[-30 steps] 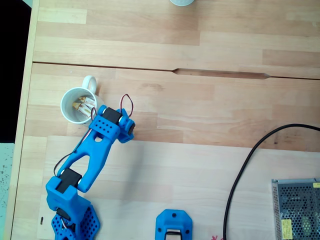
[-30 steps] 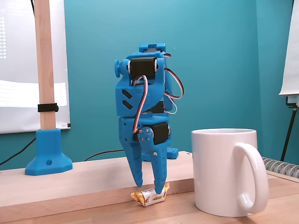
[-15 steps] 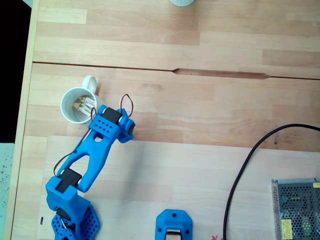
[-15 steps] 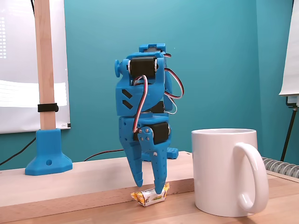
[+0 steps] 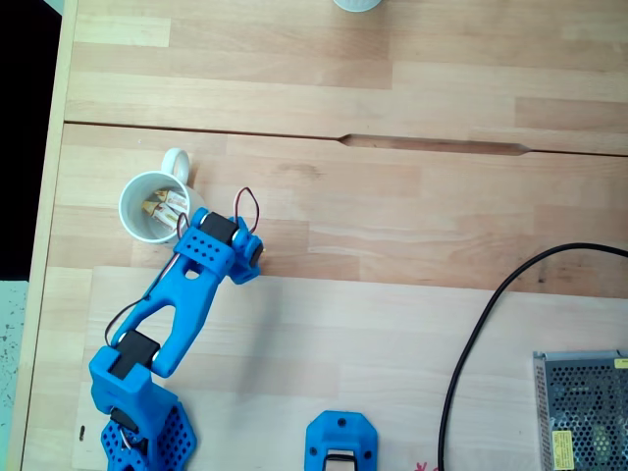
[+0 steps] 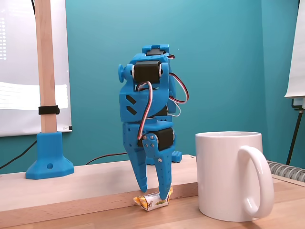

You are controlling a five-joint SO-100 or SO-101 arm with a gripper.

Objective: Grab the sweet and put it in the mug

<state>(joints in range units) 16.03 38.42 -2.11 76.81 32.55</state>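
One sweet [image 6: 152, 201] lies on the wooden table [image 6: 71, 183], left of the mug [image 6: 228, 174] in a fixed view. Gripper [image 6: 153, 192] points down, narrowly parted, one fingertip touching the wrapper (grip unconfirmed). More sweets [image 5: 165, 207] sit inside the mug [image 5: 132, 221].

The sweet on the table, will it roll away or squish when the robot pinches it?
The sweet lies flat with twisted ends, so it probably won't roll. Its crinkly wrapper may slip or crumple a little. It looks tiny beside the gripper, so likely very light.
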